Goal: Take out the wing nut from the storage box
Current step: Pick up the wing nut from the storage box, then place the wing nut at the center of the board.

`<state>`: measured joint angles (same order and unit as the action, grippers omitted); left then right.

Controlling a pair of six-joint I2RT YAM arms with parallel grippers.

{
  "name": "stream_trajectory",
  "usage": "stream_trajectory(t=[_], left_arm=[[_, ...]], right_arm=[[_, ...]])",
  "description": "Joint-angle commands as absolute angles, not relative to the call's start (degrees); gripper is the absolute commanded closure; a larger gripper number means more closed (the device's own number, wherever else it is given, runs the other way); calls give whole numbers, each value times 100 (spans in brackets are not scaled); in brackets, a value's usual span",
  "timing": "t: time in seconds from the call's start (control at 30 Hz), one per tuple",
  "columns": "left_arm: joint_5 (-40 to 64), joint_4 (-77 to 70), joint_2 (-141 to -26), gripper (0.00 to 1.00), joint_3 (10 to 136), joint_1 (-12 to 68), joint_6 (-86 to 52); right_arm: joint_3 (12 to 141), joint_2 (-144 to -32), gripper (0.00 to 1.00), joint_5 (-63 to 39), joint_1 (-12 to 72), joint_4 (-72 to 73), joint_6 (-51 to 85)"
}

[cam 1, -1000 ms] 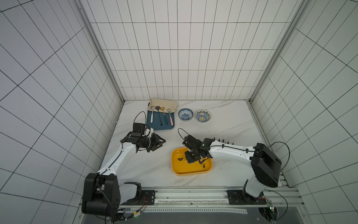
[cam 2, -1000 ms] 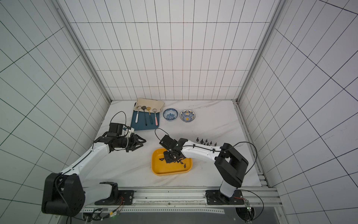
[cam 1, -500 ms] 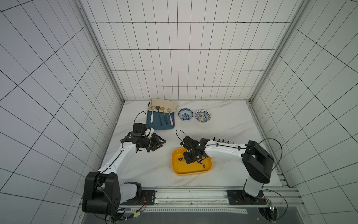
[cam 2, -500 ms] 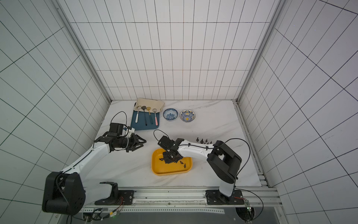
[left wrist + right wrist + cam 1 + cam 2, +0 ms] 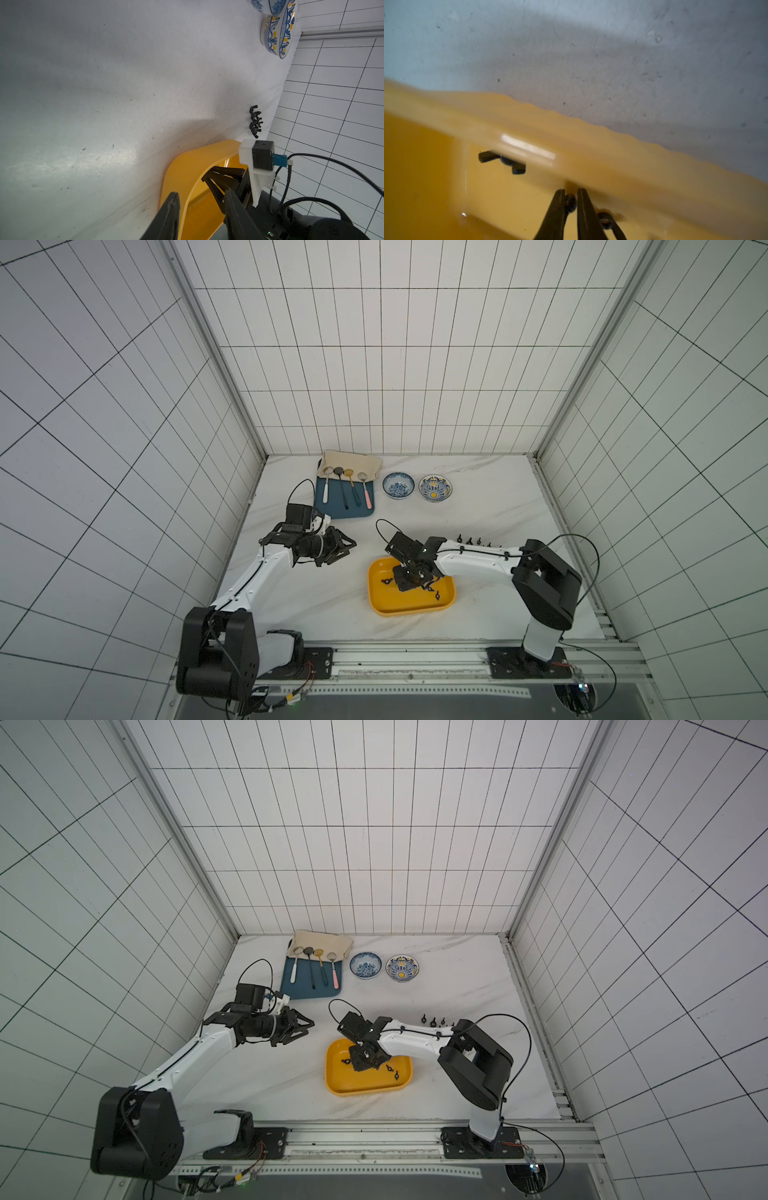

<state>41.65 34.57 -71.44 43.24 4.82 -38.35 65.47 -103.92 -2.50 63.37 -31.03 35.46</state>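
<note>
The yellow storage box [image 5: 411, 610] [image 5: 365, 1090] lies on the marble table near its front, with a few black wing nuts loose inside [image 5: 387, 581] [image 5: 396, 1074]. My right gripper [image 5: 411, 581] [image 5: 365, 1061] reaches down into the box. In the right wrist view its jaws [image 5: 569, 192] are closing around a small black wing nut [image 5: 570, 203] close to the box's wall [image 5: 591, 145]. Another wing nut [image 5: 502, 161] lies farther along the floor, and one [image 5: 605, 220] beside a finger. My left gripper [image 5: 349, 549] [image 5: 202, 207] hovers open and empty to the left of the box.
A row of several wing nuts [image 5: 473, 540] [image 5: 256, 121] stands on the table behind the right arm. At the back sit two patterned blue bowls [image 5: 398, 486] [image 5: 435, 488], a dark-blue tray with spoons [image 5: 345, 508] and a beige cloth [image 5: 351, 460].
The right gripper has moved slightly down inside the box and its jaws are closing around a wing nut. The left arm has not moved.
</note>
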Motion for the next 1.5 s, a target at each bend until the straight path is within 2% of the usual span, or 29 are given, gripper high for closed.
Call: stream_trajectory(t=[0.0, 0.4, 0.73, 0.87, 1.1, 1.27, 1.47], left_arm=[[4178, 3393, -7165, 61, 4281, 465, -3731], [4135, 3386, -7169, 61, 4289, 464, -3735], [4232, 3362, -7128, 61, 4516, 600, -3821], [3989, 3358, -7255, 61, 4938, 1307, -3875], [3604, 3081, -7971, 61, 5931, 2824, -4101], [3616, 2755, -8482, 61, 6336, 3384, -4288], [3721, 2287, -9098, 61, 6521, 3920, -4588]], right_arm=[[6831, -10534, 88, -168, 6331, -3208, 3612], [6900, -10295, 96, -2, 6276, -2940, 3688], [6934, -9755, 98, 176, 5772, -3124, 3536], [6788, -9369, 98, 370, 5397, -3429, 3404], [5877, -8205, 98, 659, 4281, -3866, 3218], [5225, -7629, 98, 583, 3622, -4017, 3181], [4752, -7775, 98, 297, 3336, -3897, 3337]])
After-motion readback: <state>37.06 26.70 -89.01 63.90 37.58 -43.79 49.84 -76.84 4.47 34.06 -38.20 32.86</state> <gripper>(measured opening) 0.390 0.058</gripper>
